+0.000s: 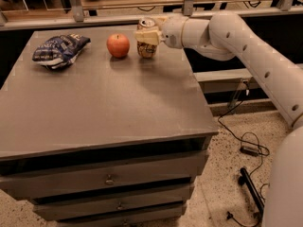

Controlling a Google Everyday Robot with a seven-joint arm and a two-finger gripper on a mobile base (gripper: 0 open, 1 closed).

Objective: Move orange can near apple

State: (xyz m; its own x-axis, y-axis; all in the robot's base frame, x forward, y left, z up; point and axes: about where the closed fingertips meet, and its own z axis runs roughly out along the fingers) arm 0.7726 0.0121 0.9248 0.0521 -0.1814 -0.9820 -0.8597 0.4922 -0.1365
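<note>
The orange can [147,48] stands upright near the far edge of the grey cabinet top [99,108], just right of the red-orange apple [118,45], with a small gap between them. My gripper [147,35] reaches in from the right on the white arm [227,37]. Its cream fingers [147,35] are opening around the can's upper part. The can's base looks to be at or just above the surface.
A blue-and-white snack bag [59,50] lies at the far left of the cabinet top. A rail and shelf run behind the cabinet. Drawers face front below. Cables [246,145] lie on the speckled floor at the right.
</note>
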